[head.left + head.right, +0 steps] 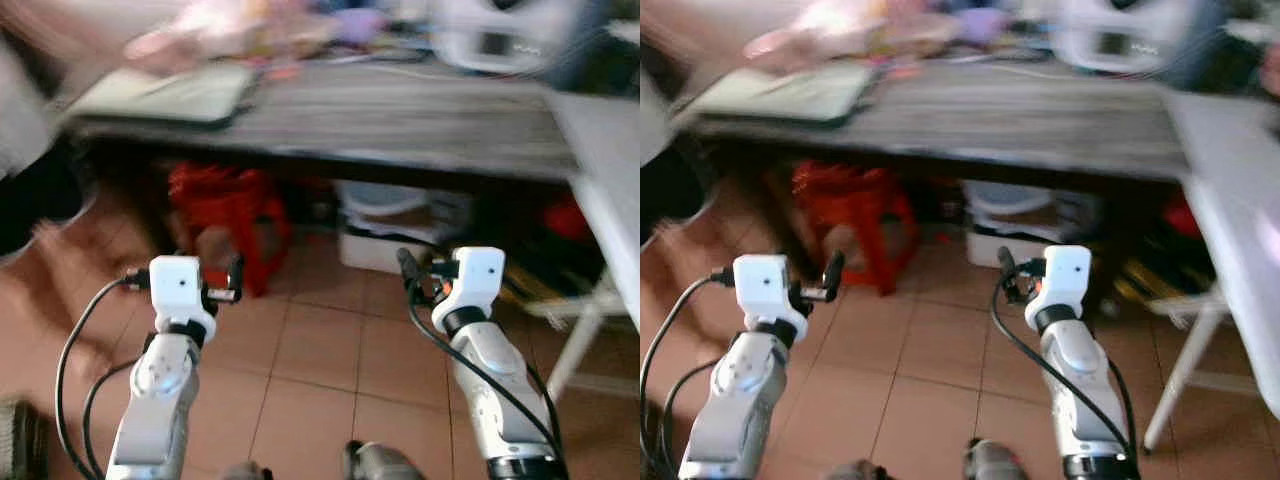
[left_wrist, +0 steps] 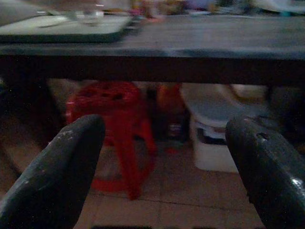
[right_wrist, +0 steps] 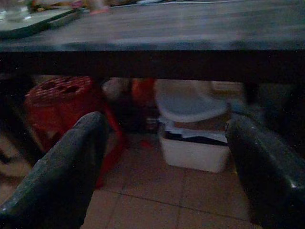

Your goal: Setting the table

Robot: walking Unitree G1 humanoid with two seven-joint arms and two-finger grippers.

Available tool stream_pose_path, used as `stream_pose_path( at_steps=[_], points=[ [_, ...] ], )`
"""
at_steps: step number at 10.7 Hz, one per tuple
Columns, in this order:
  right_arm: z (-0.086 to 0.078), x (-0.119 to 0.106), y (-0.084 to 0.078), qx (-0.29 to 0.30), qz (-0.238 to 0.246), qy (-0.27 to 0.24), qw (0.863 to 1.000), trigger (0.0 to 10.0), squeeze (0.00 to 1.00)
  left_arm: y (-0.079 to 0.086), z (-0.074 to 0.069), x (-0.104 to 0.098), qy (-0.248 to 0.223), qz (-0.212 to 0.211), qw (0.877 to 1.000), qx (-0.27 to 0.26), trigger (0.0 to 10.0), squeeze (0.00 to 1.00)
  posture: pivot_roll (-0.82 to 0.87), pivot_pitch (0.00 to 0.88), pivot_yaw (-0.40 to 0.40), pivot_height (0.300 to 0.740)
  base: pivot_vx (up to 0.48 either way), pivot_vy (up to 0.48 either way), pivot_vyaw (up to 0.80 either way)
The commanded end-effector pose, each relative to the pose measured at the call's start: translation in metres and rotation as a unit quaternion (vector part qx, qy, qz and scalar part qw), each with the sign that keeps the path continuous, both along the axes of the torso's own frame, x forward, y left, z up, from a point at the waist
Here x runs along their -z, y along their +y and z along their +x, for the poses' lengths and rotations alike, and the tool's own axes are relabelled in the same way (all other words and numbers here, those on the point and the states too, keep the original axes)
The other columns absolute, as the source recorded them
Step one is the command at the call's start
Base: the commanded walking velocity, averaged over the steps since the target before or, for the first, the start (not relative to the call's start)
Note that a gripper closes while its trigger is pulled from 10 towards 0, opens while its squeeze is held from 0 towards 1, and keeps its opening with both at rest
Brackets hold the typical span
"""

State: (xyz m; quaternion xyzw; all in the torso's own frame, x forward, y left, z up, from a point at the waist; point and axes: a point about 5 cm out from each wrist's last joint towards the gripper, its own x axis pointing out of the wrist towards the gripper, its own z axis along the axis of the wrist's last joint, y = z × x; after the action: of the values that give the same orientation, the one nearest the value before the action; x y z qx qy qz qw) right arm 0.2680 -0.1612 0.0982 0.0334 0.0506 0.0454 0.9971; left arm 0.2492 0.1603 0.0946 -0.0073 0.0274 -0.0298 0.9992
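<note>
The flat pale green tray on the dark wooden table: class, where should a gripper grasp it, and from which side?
Grip the pale green tray by its raised near rim, coming from the table's front edge: it lies flat, so only that thin lip offers the fingers purchase.

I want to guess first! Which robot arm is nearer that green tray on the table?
Probably the left. The green tray lies on the table's left end, more in line with the open left gripper. The open right gripper is held further right.

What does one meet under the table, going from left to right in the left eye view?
Red plastic stool → white storage bin → white folding frame leg.
</note>
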Motion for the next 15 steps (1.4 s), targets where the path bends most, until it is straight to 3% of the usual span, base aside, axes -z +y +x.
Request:
stream_pose_path(
  at_steps=[1, 9, 13, 15],
  points=[
    [0.0, -0.006, -0.001, -0.002, -0.002, -0.012, 1.0, 10.0, 0.0, 0.002, -0.003, -0.001, 0.002, 0.0, 1.0, 0.002, 10.0, 0.0, 0.02, 0.071, 0.056, 0.74, 0.0, 0.0, -0.79],
    [0.002, -0.011, 0.0, -0.012, -0.006, -0.024, 1.0, 10.0, 0.0, 0.004, -0.003, -0.003, 0.002, 0.0, 1.0, 0.001, 10.0, 0.0, 0.02, 0.083, 0.053, 0.74, 0.0, -0.333, 0.0],
    [0.006, -0.035, 0.005, -0.032, -0.073, -0.091, 0.993, 10.0, 0.0, 0.001, -0.002, -0.017, -0.017, -0.008, 1.0, 0.007, 10.0, 0.0, 0.03, 0.08, 0.042, 0.74, 0.0, -0.285, 0.0],
    [0.007, -0.036, 0.005, -0.027, -0.076, -0.093, 0.992, 10.0, 0.0, -0.002, -0.004, -0.016, -0.014, -0.014, 1.0, 0.004, 10.0, 0.0, 0.03, 0.081, 0.038, 0.74, 0.0, -0.298, 0.0]
  ],
)
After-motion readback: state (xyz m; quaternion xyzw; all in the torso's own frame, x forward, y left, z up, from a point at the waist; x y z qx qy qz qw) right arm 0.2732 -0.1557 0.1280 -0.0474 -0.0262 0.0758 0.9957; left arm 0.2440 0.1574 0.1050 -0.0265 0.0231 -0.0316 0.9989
